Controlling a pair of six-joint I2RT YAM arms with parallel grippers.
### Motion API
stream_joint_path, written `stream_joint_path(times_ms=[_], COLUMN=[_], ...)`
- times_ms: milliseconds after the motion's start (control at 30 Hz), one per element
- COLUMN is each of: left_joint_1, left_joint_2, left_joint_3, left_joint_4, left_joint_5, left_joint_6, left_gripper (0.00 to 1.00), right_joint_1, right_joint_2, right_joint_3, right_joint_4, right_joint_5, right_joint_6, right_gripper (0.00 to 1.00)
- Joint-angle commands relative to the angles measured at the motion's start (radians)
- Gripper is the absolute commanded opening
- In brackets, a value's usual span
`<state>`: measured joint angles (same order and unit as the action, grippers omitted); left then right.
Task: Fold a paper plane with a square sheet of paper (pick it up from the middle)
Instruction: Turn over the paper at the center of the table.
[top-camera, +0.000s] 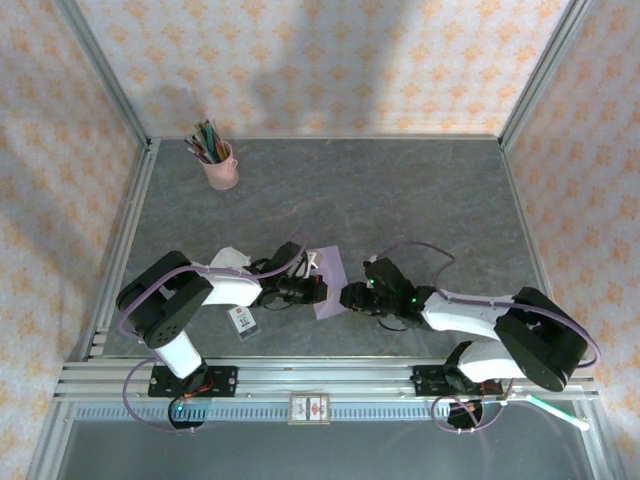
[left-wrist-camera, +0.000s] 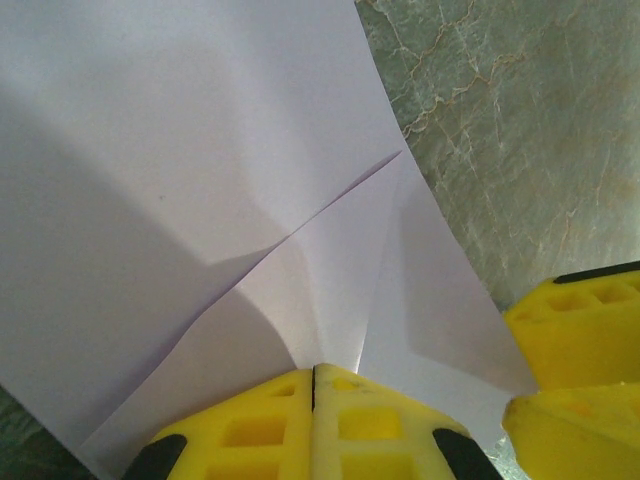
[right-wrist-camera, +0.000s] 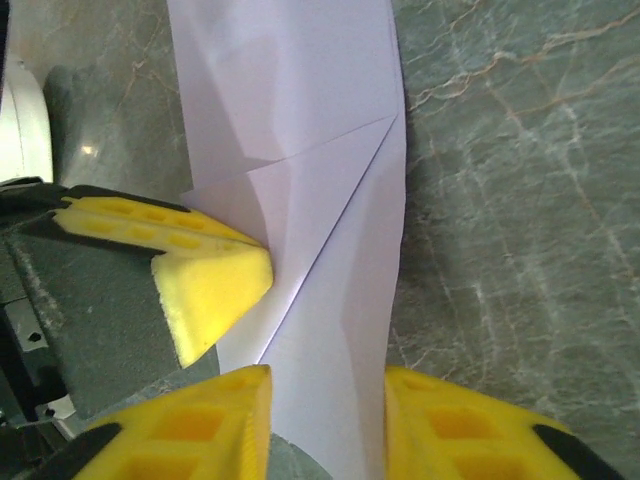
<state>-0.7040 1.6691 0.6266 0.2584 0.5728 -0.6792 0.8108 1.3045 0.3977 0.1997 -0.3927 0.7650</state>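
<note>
So the square sheet of paper (top-camera: 328, 280) is sitting well in front of the pink pen cup (top-camera: 220, 165) and off to its right, toward the near edge of the table (top-camera: 420, 200). It's got angled flaps folded in that meet along a crease, so I'd say the nose folds are started, but it's way too wide to call a dart. My guess is the narrowing wing folds are all left to do.

My left gripper (left-wrist-camera: 314, 375) is pressed tight together, on the folded flap at the left side of the sheet. My right gripper (right-wrist-camera: 328, 385) is on the side of the sheet away from the cup, fingers apart with a strip of paper running between them. Can't tell if the pads touch it.
</note>
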Motion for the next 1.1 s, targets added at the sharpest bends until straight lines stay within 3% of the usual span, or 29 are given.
stream_joint_path(times_ms=[0,333,467,633,800,900,1067], left_joint_1=[0.006,0.008,0.019,0.055,0.144,0.219,0.319], left_joint_2=[0.033,0.014,-0.028,-0.118,-0.256,-0.331,-0.389], left_joint_3=[0.005,0.039,0.098,0.182,0.215,0.193,0.128], left_joint_4=[-0.045,-0.039,-0.041,-0.112,-0.258,-0.297,-0.301], left_joint_5=[0.001,0.037,0.102,0.131,0.063,0.036,0.011], left_joint_6=[0.030,0.018,0.003,0.013,0.052,0.055,0.044], left_gripper=[0.00,0.00,0.13,0.32,0.35,0.35,0.35], right_joint_1=[0.014,0.024,0.024,-0.011,-0.034,0.027,0.188], right_joint_2=[-0.019,-0.031,-0.036,-0.079,-0.115,-0.071,0.089], right_joint_3=[-0.023,-0.037,-0.001,0.126,0.375,0.495,0.593], right_joint_4=[0.041,0.026,-0.053,-0.270,-0.651,-0.782,-0.837], right_joint_5=[0.017,0.094,0.148,0.227,0.437,0.513,0.561], right_joint_6=[0.044,0.060,0.024,-0.115,-0.391,-0.508,-0.559], right_gripper=[0.27,0.06,0.00,0.00,0.00,0.00,0.00])
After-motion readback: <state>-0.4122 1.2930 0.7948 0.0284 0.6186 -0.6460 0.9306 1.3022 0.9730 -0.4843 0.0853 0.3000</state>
